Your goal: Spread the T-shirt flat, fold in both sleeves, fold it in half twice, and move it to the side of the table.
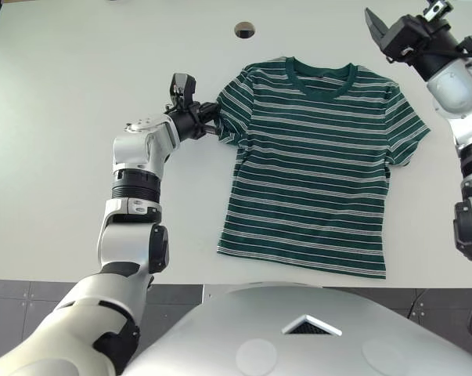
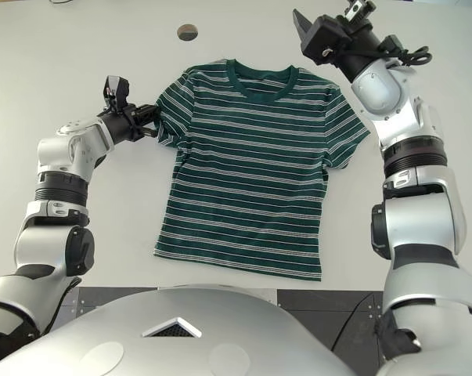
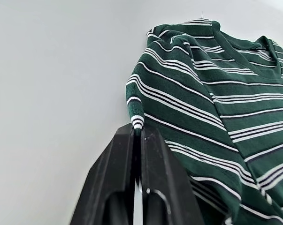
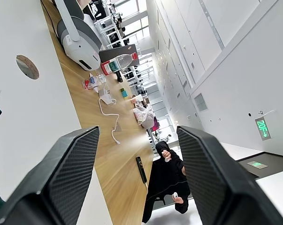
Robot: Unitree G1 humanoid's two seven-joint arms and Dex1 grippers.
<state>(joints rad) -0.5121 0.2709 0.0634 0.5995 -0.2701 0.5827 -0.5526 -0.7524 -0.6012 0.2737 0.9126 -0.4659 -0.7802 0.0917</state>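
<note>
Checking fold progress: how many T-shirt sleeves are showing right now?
2. The left sleeve is pinched in the left gripper; the right sleeve lies spread out on the white table, untouched. Neither is folded in yet.

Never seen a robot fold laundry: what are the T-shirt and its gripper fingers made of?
T-shirt: soft, matte knit cloth, probably cotton; it creases where the left gripper pinches the sleeve. Right gripper fingers: black, finely ridged, perhaps rubber or plastic.

I see bright, even light from above on the white table, just soft, thin shadows along the edge of the T-shirt, and strong daylight coming through the far windows.
</note>
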